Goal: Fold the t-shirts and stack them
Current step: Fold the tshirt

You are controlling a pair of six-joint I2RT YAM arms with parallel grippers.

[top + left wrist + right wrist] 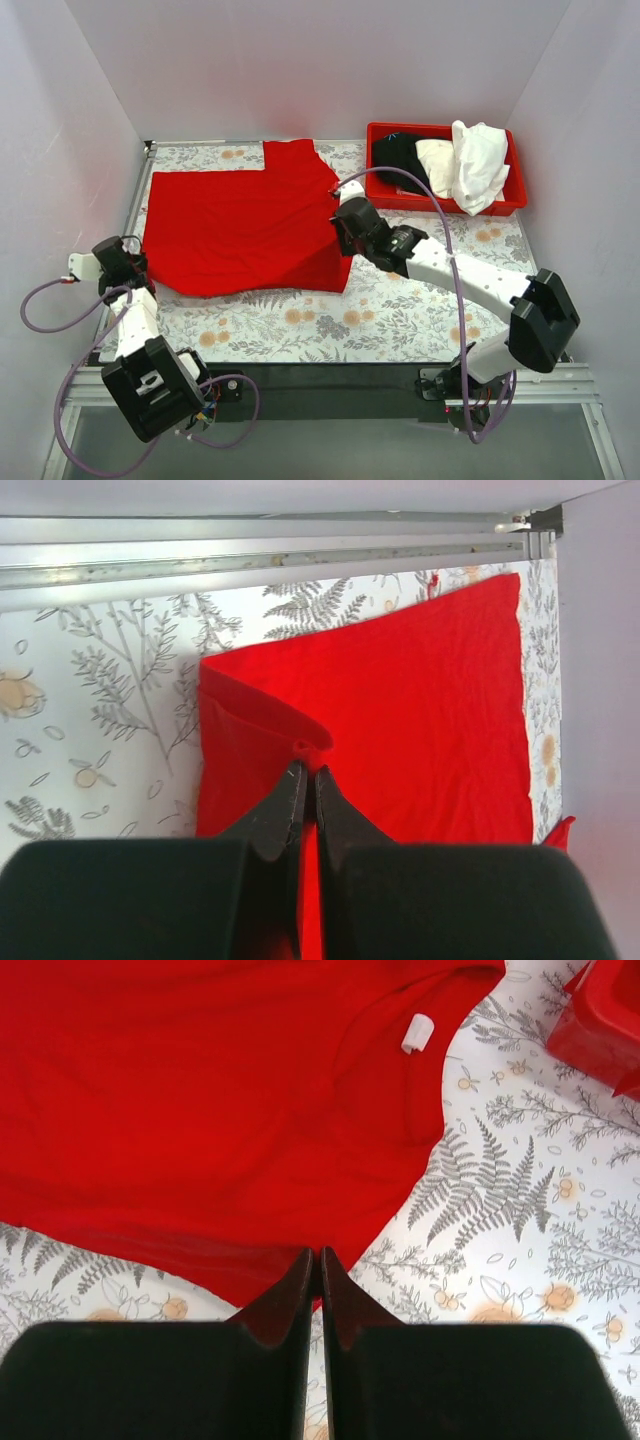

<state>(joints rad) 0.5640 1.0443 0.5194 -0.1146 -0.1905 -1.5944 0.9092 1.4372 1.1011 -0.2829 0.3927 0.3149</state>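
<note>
Your red t-shirt (240, 220) lies spread over the left half of the floral tabletop (400, 320), with its neck label (417, 1033) toward the red bin (520, 195). Your left gripper (305, 772) has its jaws clamped on a raised pinch of the shirt's edge. Your right gripper (318, 1260) sits at the shirt's right edge, jaws together, seemingly nipping the hem. A white t-shirt (478, 165), a cream t-shirt (436, 155) and a black t-shirt (398, 152) lie heaped in the bin.

White arm links (470, 275), black joint housings (545, 320) (boxy), purple cables (45, 300); tool fingers (285, 815) black, tapered, seemingly matte.
</note>
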